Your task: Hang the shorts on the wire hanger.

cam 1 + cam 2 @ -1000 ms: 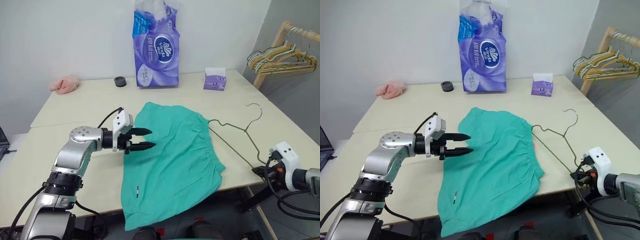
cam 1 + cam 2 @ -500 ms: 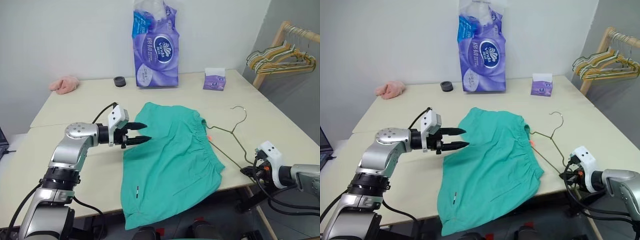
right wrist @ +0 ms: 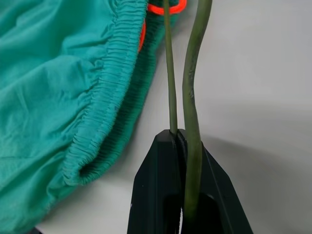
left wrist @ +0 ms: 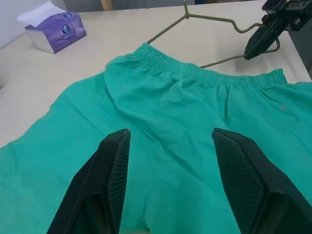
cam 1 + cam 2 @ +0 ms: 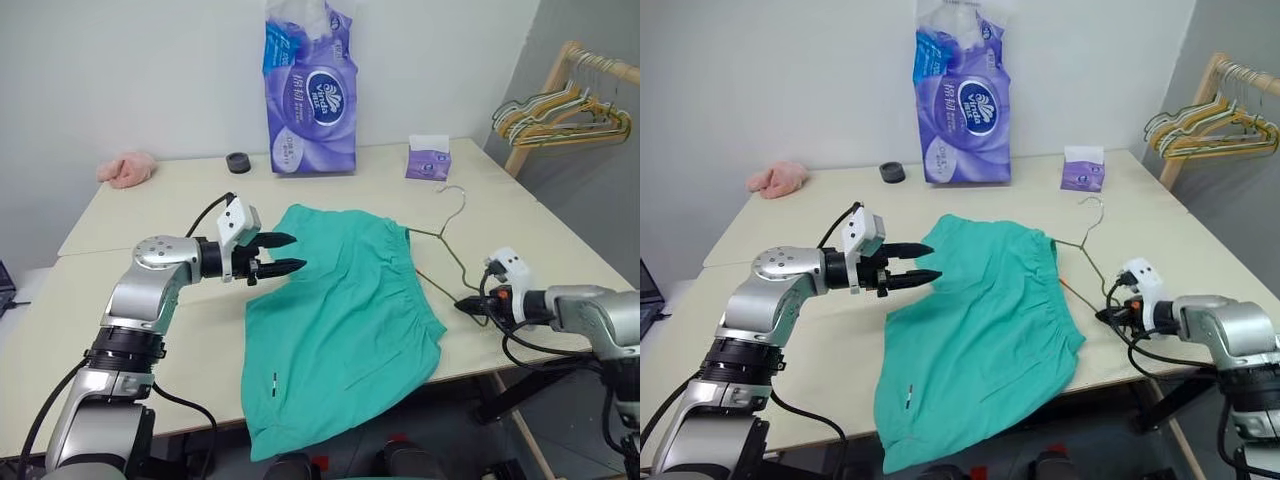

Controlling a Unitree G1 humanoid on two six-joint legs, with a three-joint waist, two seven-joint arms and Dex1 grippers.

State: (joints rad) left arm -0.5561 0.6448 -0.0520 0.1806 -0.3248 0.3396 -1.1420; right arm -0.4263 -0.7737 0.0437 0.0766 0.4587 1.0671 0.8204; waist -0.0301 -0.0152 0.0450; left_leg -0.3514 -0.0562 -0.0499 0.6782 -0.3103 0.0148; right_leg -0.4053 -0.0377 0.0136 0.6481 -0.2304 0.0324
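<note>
From my station I saw the shorts lying spread on the beige desk, with one leg hanging over the front edge and the gathered waistband turned toward the right side. The left gripper hovered just above the left edge of the shorts; its fingers stood apart and held nothing. The right gripper was low over the desk near the right edge, beside the waistband, and its fingers were closed tightly on one corner of the wire hanger. The hanger was held just over the desk with its left end in the waistband of the shorts, its hook pointing to the back of the desk toward a small purple tissue box. A small orange bit showed at the waistband close to the wire.
</note>
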